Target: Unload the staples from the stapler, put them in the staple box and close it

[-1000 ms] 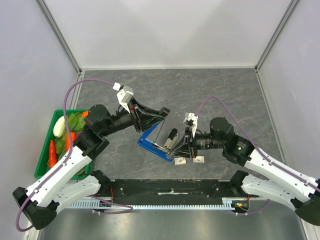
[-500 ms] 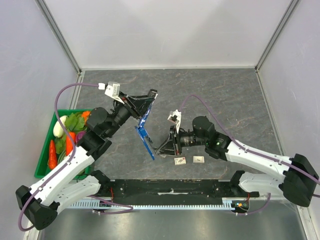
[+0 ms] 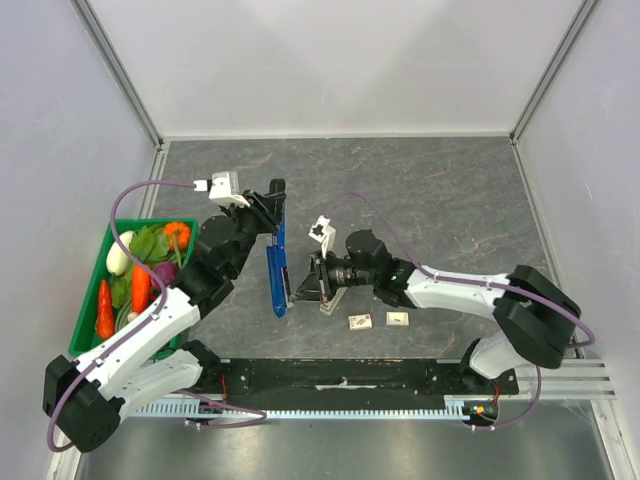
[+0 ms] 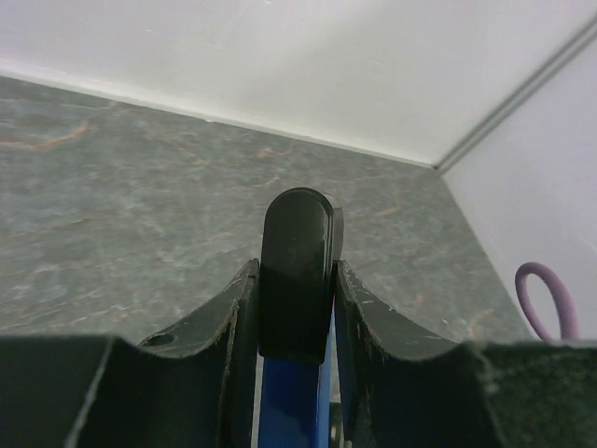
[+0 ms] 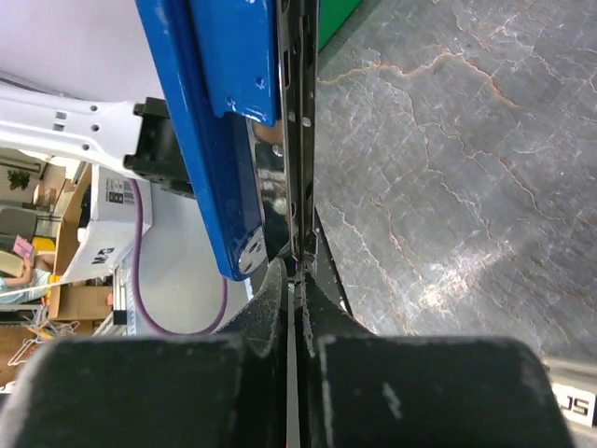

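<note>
Top external view: my left claw [image 3: 273, 203] grips the stapler [image 3: 277, 270]; my right claw [image 3: 299, 285] seems clenched on its rail [image 5: 293, 121]. Next, slide it out.

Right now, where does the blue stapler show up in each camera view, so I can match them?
Top external: blue stapler is a narrow bar, centre-left, between the two arms.
Left wrist: stapler at bottom centre, black end between the jaws.
Right wrist: stapler at upper left, running down to the jaws.
Shared landmark: the grey marbled table, in all three.
</note>
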